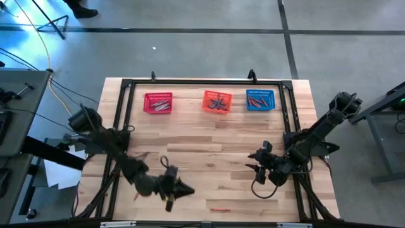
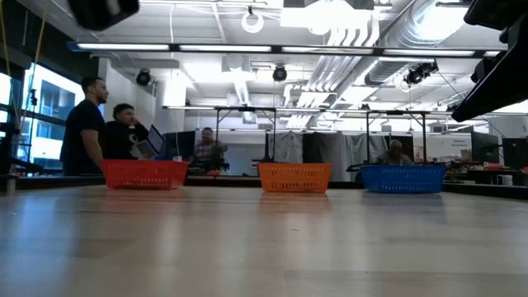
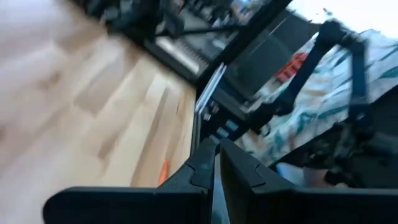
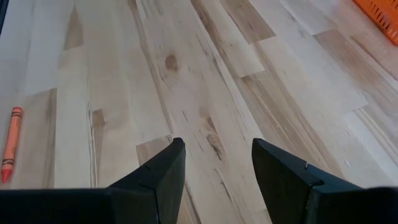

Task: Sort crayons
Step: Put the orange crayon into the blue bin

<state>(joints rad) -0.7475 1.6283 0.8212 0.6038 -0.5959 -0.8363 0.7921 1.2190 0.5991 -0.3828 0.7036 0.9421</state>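
Most crayons sit sorted in the red basket point(image 1: 157, 102), orange basket point(image 1: 216, 101) and blue basket point(image 1: 260, 100) up top, one orange crayon point(image 1: 219, 208) left low-centre beyond the near-closed, empty-looking left gripper point(image 1: 188, 189), right gripper point(image 1: 253, 163) gaping, empty

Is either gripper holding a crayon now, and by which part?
No. The left gripper is shut on nothing; the right gripper is open and empty. One orange crayon lies on the table.
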